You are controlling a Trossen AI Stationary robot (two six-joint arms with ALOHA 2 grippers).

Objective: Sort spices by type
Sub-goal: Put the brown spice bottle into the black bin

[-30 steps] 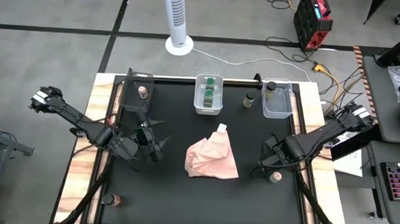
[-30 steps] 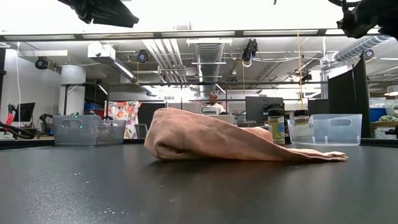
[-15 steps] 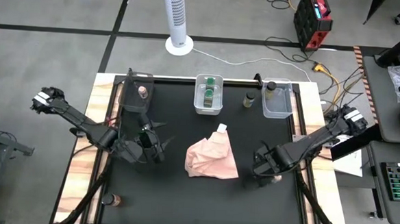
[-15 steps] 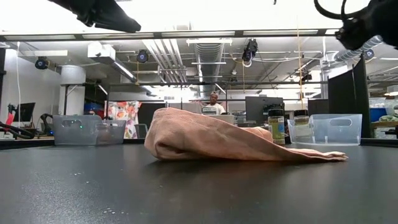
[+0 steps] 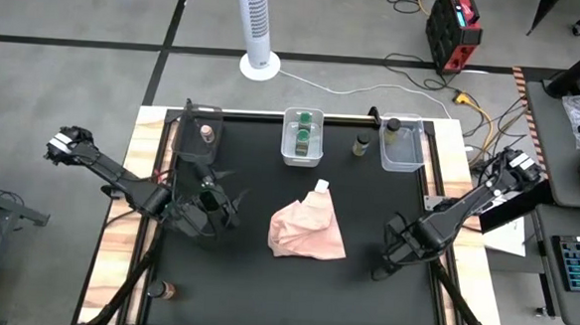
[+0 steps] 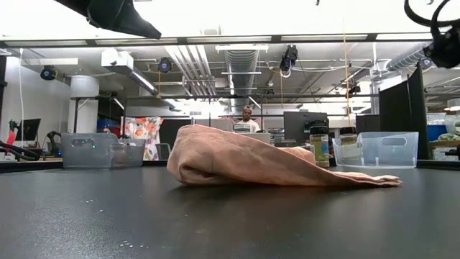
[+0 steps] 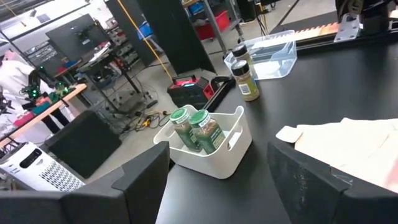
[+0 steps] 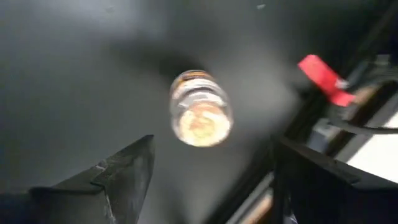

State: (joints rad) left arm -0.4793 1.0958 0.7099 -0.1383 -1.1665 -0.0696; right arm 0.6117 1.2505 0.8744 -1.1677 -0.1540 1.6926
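Observation:
A spice jar with a tan-pink lid (image 8: 200, 109) stands upright on the black table near its right edge. My right gripper (image 8: 211, 143) hangs open above it, pointing down, one finger to each side and clear of it; in the high view the gripper (image 5: 396, 256) hides the jar. My left gripper (image 5: 213, 206) hovers open over the table's left part, with nothing between its fingers (image 7: 143, 180). At the far edge, the left bin (image 5: 197, 138) holds a tan-lidded jar, the middle bin (image 7: 211, 158) two green-lidded jars (image 7: 198, 127), and the right bin (image 5: 403, 149) a dark-lidded jar.
A crumpled pink cloth (image 5: 308, 231) lies at the table's middle, with a small white piece (image 5: 322, 186) at its far tip. A dark-lidded jar (image 5: 362, 143) stands between the middle and right bins. Another jar (image 5: 167, 290) sits on the black table at the near left.
My right gripper has opened from shut and moved toward the table's near edge, coming to stand over the tan-lidded jar. The jar has stayed where it was.

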